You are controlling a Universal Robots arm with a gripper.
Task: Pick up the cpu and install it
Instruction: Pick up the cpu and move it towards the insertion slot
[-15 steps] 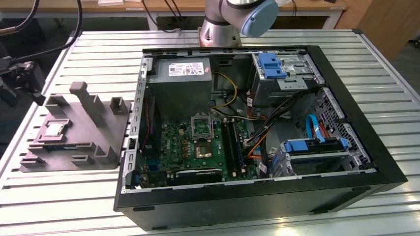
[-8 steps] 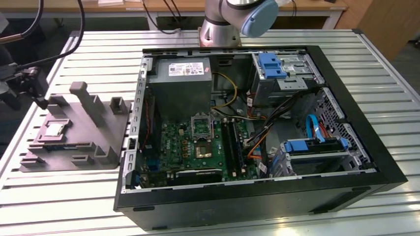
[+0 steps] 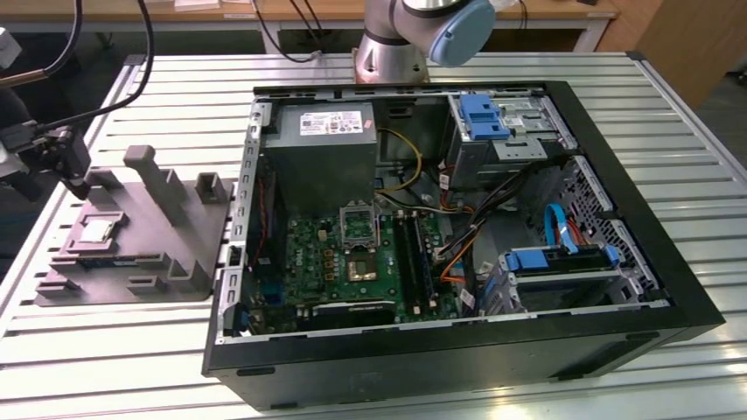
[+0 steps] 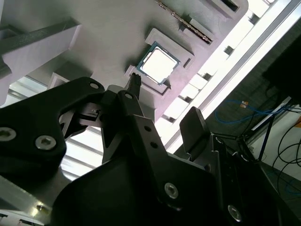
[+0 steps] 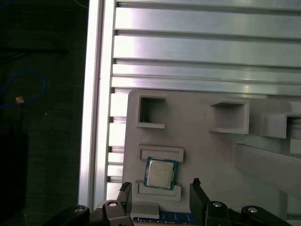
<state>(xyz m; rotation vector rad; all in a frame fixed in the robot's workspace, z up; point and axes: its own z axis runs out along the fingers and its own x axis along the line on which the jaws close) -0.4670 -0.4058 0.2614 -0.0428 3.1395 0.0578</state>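
Observation:
The cpu [image 3: 94, 231] is a small silvery square chip lying flat in a recess of the grey plastic tray [image 3: 129, 243], at the exterior view's left. My gripper [image 3: 79, 185] hangs just above the tray, a little short of the chip. In the first wrist view the cpu [image 5: 161, 173] lies between and beyond the two dark fingertips [image 5: 126, 188], which stand apart with nothing between them, so the gripper [image 5: 161, 186] is open. In the second wrist view the cpu [image 4: 158, 63] shows past my gripper [image 4: 164, 98]. The green motherboard's socket [image 3: 359, 261] sits inside the open computer case.
The open black computer case [image 3: 467, 350] fills the middle of the slatted metal table [image 3: 175, 87], with power supply [image 3: 321, 144], drive bays and cables inside. Upright posts [image 3: 152, 175] rise from the tray behind the chip. The table's edge [image 5: 91, 117] runs close beside the tray.

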